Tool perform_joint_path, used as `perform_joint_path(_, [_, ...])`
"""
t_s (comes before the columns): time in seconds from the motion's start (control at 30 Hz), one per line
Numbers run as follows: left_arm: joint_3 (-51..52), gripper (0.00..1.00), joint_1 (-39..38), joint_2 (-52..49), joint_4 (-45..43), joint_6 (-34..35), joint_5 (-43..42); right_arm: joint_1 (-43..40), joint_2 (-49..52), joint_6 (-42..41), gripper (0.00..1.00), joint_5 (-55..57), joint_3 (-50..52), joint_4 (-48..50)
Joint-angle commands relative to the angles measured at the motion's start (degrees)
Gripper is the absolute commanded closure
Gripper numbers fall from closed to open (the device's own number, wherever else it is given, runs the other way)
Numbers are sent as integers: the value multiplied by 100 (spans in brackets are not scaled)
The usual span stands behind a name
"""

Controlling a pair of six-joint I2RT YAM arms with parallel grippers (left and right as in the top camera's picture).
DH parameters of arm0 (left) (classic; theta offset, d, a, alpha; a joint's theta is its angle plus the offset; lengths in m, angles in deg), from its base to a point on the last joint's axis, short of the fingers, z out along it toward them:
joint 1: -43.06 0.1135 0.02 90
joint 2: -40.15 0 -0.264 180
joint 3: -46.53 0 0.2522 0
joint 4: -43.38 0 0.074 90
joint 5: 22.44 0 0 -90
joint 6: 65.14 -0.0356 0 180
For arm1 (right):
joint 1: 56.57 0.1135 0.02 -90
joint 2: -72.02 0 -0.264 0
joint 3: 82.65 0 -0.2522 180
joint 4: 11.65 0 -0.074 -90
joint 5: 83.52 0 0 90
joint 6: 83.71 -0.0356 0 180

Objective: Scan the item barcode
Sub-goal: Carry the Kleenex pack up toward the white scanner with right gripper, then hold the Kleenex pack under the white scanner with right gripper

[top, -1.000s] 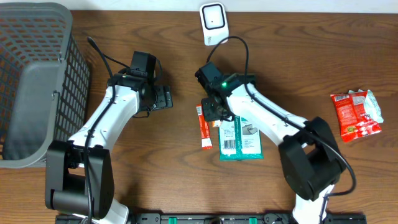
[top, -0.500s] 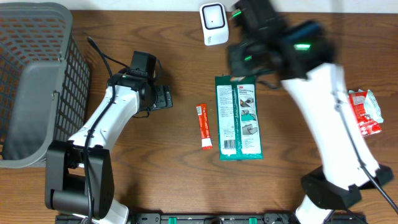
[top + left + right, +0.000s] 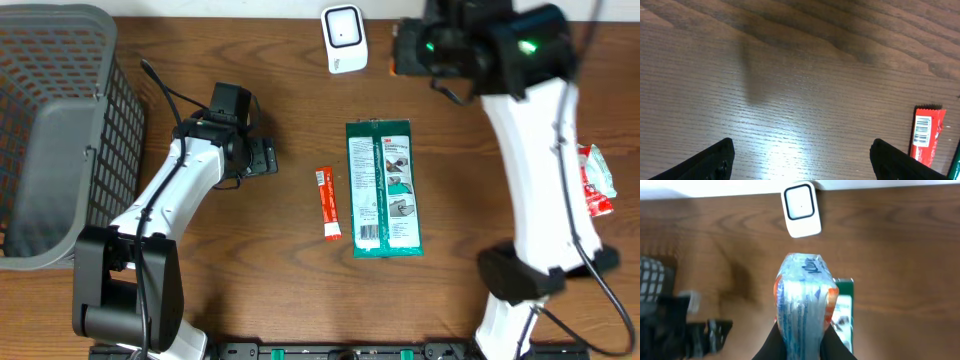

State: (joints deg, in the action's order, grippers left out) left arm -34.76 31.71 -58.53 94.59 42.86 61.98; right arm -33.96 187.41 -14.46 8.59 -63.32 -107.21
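Brown wood grain fills every view; that is the bench [image 3: 260, 280], with the white scanner [image 3: 343, 38] standing at its far edge, window side up.

From the overhead camera I see the right hand [image 3: 802, 347] raised off the bench just right of the scanner. Its wrist camera shows the two fingers pinching a clear pack [image 3: 804, 295] with blue print and orange edges. The pack stands on end between them. Its upper end is near the scanner but apart from it, and the scanner sits straight beyond it in that view. I cannot make out a barcode on the side facing the camera.

Nearer the robot than the scanner, a green pack [image 3: 383, 187] lies flat and lengthwise. A red sachet [image 3: 328, 203] lies just beside its left edge, not touching it. Part of the green pack also shows under the clear pack in the right wrist view.

The left hand [image 3: 262, 157] is well to the left of the scanner and nearer the robot. Its fingers [image 3: 715, 161] are spread wide over bare wood and hold nothing. The red sachet appears at the right edge of that wrist view, barcode end up.

A grey basket [image 3: 100, 150] stands far left of the scanner. A red snack bag [image 3: 592, 185] lies far right of it, partly behind the right arm.
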Motion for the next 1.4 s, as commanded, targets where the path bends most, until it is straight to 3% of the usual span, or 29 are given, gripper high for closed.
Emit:
perform_joint_path(0.0, [-57,13,13,92,17,11,114,-11,616,26,99,-4,22,579])
perform_joint_path(0.27, [-57,13,13,92,17,11,111,-2,1978,-20,99,-7,22,2444])
perform_joint_path(0.6, [-57,13,13,92,17,11,111,-7,3038,-323,99,-7,24,3884])
perform_joint_path(1.17, [-57,13,13,92,15,13,111,-223,3679,-385,99,232,48,4225])
perform_joint_path(1.37, [-57,12,13,92,15,33,109,-216,3679,-339,99,-151,48,4221])
